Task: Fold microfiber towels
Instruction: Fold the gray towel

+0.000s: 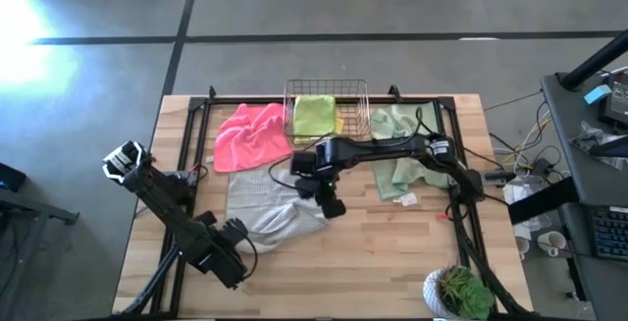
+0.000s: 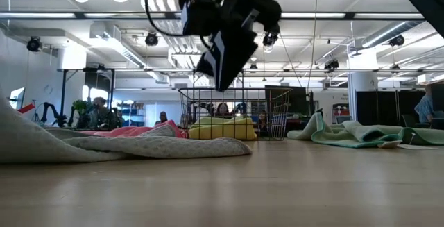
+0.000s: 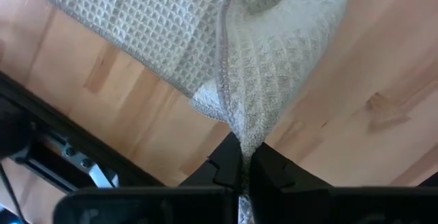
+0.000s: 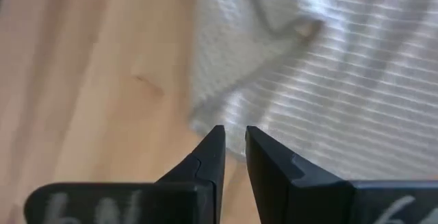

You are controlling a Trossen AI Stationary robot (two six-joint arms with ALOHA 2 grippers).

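Wooden counter [image 1: 392, 252], centre of the high view, carries five microfiber towels and a copper wire basket [image 1: 326, 105]. Light grey towel [image 1: 265, 208]: spread rumpled on the counter at lower centre-left, one corner drawn toward the left claw [image 3: 243, 176], which is pinched together on that corner near the lower left of the high view; the left wrist view shows the waffle-weave cloth running straight down between its dark fingers [image 3: 274, 172]. Right claw [image 1: 331, 203]: at frame centre in the high view, hanging well above the counter beside the grey towel's right edge; its fingers [image 4: 274, 166] stand slightly apart with a narrow gap, holding nothing, the towel's edge lying just beyond the tips. Hot pink towel [image 1: 252, 134]: crumpled at upper centre-left, just left of the basket. Lime green towel [image 1: 314, 113]: folded inside the basket, with a yellow towel [image 1: 339, 120] showing at its right edge, also in the basket. Pale sage green towel [image 1: 397, 154]: loosely spread at upper centre-right, right of the basket, partly under the right arm. Potted plant [image 1: 459, 292]: lower right corner of the counter.
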